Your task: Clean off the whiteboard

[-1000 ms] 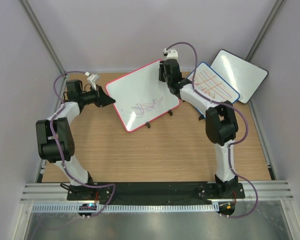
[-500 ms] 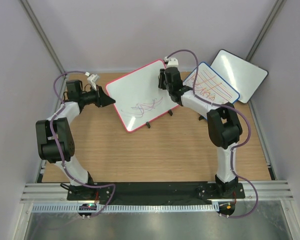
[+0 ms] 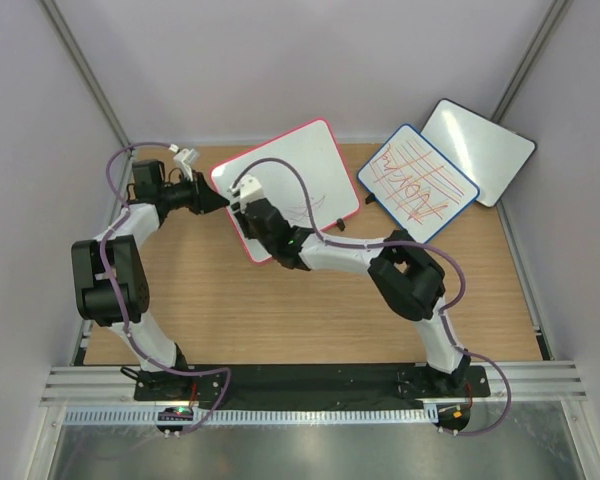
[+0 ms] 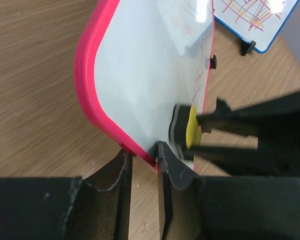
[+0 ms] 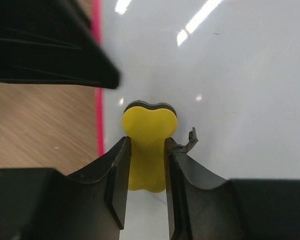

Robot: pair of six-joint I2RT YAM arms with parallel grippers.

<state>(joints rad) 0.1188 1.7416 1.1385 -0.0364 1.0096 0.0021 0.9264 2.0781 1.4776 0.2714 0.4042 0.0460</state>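
Note:
The whiteboard (image 3: 305,160) has a red-pink frame and stands tilted on small black feet at the back middle of the table. Faint purple-red scribbles (image 3: 312,207) remain on its lower right part. My left gripper (image 3: 220,203) is shut on the board's left frame edge (image 4: 140,152), one finger on each side. My right gripper (image 3: 244,202) is shut on a yellow eraser (image 5: 149,131) with a black pad. It presses the eraser flat on the white surface near the board's left edge, close to the left gripper. The eraser also shows in the left wrist view (image 4: 191,127).
A smaller blue-framed board (image 3: 417,183) with red lines leans at the back right and also shows in the left wrist view (image 4: 260,22). A blank black-framed board (image 3: 477,138) stands behind it. The right arm (image 3: 350,250) lies across the whiteboard's lower edge.
My right gripper has swept with the eraser from the board's top right edge across to its left side. Fewer scribbles show. The left gripper has stayed on the frame.

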